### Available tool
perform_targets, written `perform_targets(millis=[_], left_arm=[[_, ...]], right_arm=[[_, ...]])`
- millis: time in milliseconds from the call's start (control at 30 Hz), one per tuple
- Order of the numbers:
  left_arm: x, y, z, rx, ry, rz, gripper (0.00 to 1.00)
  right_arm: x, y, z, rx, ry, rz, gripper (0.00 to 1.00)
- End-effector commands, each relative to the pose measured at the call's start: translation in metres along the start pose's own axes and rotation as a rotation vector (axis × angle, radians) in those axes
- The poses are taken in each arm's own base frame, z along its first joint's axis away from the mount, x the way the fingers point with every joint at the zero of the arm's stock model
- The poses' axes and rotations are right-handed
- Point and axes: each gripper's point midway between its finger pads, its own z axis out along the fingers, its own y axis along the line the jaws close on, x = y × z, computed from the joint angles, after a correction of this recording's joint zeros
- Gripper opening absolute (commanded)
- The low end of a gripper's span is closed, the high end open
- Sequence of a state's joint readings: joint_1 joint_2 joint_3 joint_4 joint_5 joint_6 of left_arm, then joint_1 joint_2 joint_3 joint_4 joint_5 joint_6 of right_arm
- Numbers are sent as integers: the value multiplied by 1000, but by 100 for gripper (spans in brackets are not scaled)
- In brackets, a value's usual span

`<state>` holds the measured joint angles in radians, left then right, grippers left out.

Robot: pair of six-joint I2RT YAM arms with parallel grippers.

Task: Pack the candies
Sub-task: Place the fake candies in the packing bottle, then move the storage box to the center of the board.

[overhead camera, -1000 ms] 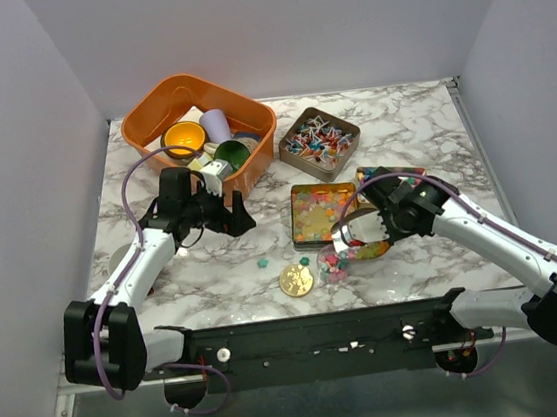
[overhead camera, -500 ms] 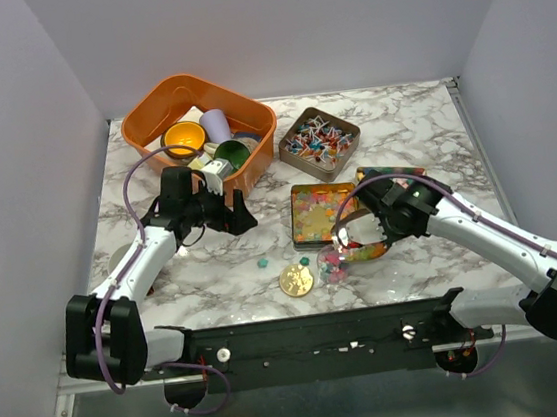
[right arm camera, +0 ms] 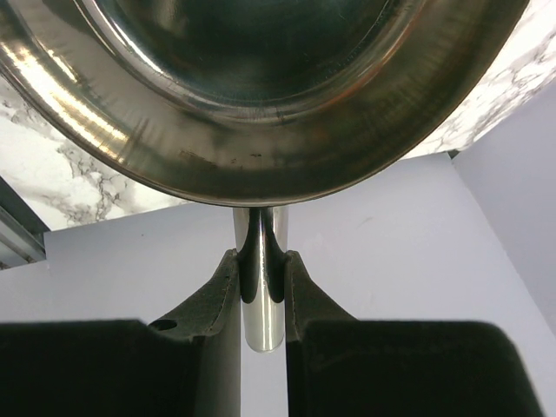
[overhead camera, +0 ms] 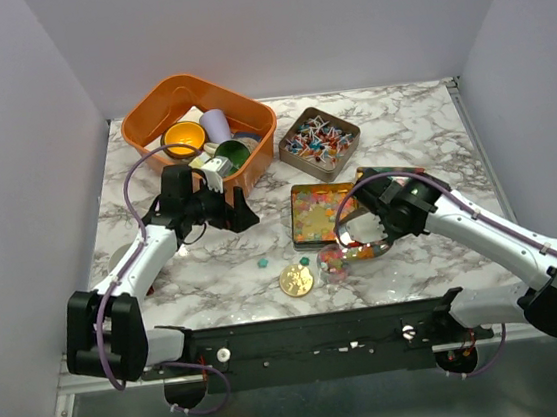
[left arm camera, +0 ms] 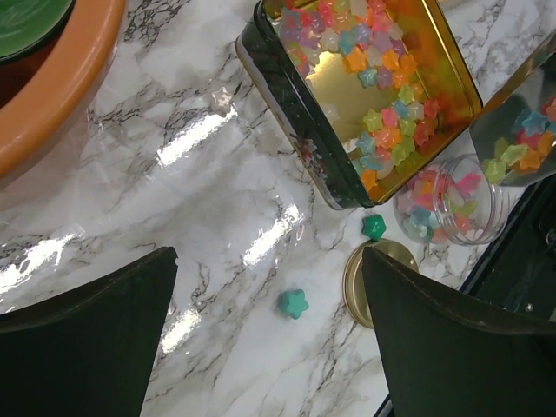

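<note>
Holding, right gripper (right arm camera: 261, 269): fingers pinched narrow on the thin handle of a steel scoop (right arm camera: 261, 87).
Scoop position: over the near table (left arm camera: 174, 200), between the gold tin (left arm camera: 295, 113) and the glass jar (left arm camera: 443, 200); a few sweets sit in its bowl.
Left gripper (left arm camera: 269, 347): jaws spread wide with nothing between them, hovering over bare marble just beside the orange basket (overhead camera: 180, 83).
Star candies (left arm camera: 382, 87): most lie in the open gold tin, and more fill the jar, which is upright.
Scoop and jar: the rim seems to meet the jar mouth, though the top view is too small to be sure.
Loose stars (left arm camera: 294, 303): two green ones on the marble, near the gold disc (overhead camera: 296, 280).
Wrapped sweets (overhead camera: 319, 141): heaped in the brown tin (overhead camera: 320, 173), behind the gold tin.
</note>
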<state>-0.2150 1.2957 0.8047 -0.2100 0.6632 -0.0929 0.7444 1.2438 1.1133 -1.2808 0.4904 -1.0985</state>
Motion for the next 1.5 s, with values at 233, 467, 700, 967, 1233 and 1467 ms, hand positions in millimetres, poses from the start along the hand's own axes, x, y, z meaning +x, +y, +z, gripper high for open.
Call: perform_targets(millis=[233, 467, 700, 967, 1233, 1467], left_arm=[[-12, -2, 4, 35, -35, 6, 99], [-19, -2, 4, 36, -48, 7, 99], [-30, -10, 0, 50, -64, 18, 99], [-63, -57, -8, 165, -82, 152, 99], [-104, -117, -22, 427, -125, -42, 56], [-99, -116, -3, 457, -78, -67, 42]], right_arm=[[11, -5, -16, 18, 56, -22, 1], [14, -7, -21, 27, 63, -19, 1], [15, -15, -30, 59, 49, 32, 1], [-30, -37, -49, 56, -218, 249, 1], [-80, -78, -60, 86, -435, 392, 1], [-99, -112, -92, 87, -587, 462, 1]])
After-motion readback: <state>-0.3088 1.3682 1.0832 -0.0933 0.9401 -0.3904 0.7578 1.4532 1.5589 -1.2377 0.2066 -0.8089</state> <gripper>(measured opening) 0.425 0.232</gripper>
